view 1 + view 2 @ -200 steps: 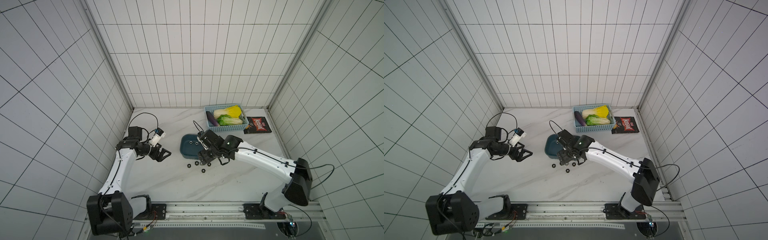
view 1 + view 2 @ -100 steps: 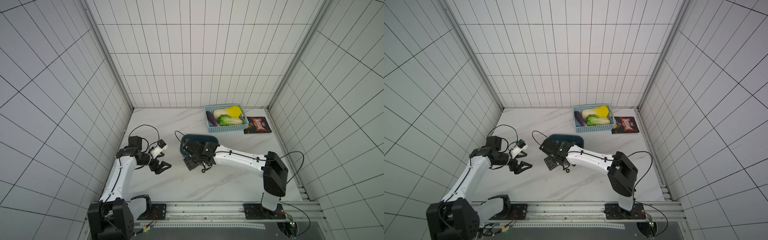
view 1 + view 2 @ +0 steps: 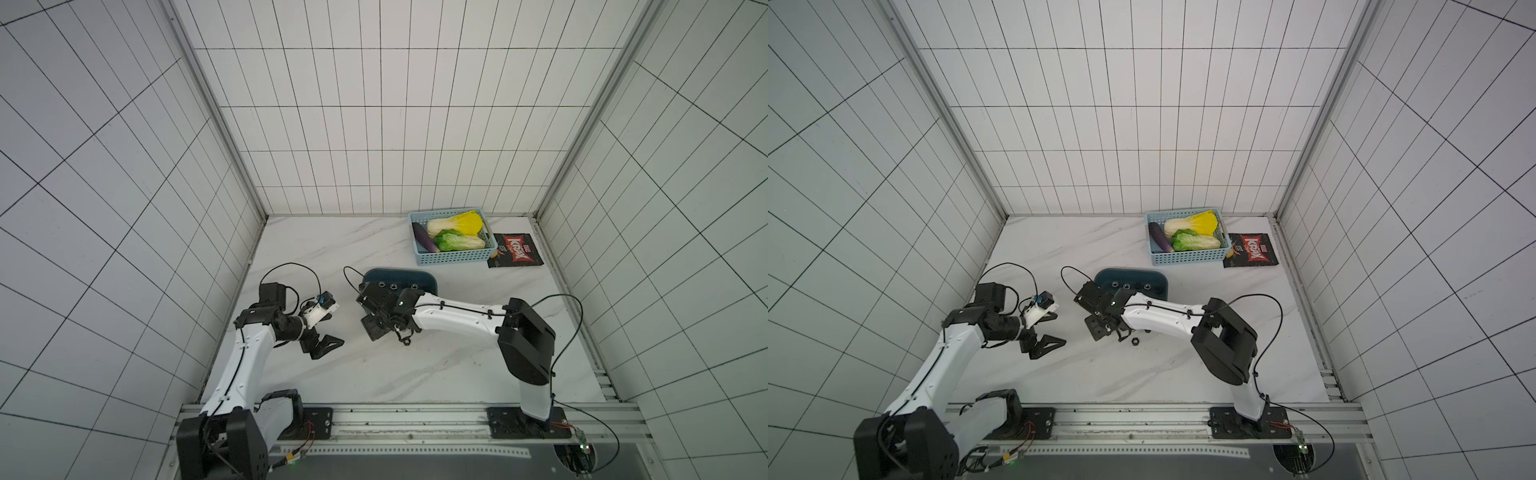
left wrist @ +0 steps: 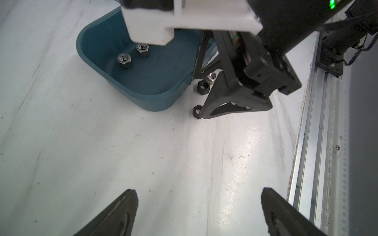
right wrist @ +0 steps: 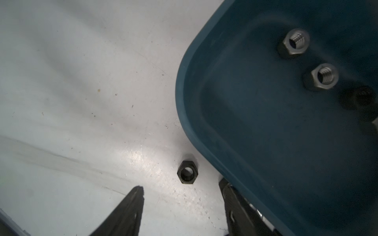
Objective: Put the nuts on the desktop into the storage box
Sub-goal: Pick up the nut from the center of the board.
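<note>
White marble desktop fills the ground nearest the rail. Over it the left gripper hangs with its fingers spread wide and nothing between them, well clear of the work.

Just beyond, the right gripper sits low at the near corner of the storage box. Its fingers stand apart and hold nothing. A black nut lies flat on the desktop just ahead of the tips, close beside the box wall but not touching it. The left wrist view shows more loose pieces by that gripper, among them a silver nut.

The step in hand looks like the pick of that black nut. To do it well, the tips should advance until they straddle it, centred, with the pads meeting two opposite flats. The finger on the box side has little room, so it should go down without catching the rim. A slow squeeze should keep so small a piece from skidting away.

Farther on, several nuts already rest on the box floor. At the back stand a light blue basket and a snack packet.
</note>
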You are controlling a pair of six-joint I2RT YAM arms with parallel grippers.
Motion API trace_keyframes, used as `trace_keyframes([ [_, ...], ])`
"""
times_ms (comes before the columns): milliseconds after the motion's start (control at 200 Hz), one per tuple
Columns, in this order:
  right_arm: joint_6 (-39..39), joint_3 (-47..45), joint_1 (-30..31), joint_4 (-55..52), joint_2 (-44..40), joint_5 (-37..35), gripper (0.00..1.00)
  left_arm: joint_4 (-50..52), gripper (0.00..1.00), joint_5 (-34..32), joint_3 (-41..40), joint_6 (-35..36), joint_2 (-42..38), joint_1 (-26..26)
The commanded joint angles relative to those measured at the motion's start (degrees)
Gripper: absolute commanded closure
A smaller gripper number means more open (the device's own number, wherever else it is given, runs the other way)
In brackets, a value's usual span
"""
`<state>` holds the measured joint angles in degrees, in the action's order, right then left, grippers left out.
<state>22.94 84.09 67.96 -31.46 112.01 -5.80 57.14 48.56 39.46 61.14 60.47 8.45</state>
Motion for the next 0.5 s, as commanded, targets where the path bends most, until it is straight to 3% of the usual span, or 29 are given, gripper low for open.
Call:
trace_keyframes([
  [0, -0.35, -0.88, 0.48, 0.79, 2.14, -0.98, 0.35, -0.95, 0.02, 2.01, -1.5, 4.05, -0.93, 0.04],
  [500, -0.43, -0.44, -0.4, 1.01, 7.12, 1.26, 0.43, -1.87, 0.03, -2.09, -2.7, 4.49, -0.96, -5.92],
])
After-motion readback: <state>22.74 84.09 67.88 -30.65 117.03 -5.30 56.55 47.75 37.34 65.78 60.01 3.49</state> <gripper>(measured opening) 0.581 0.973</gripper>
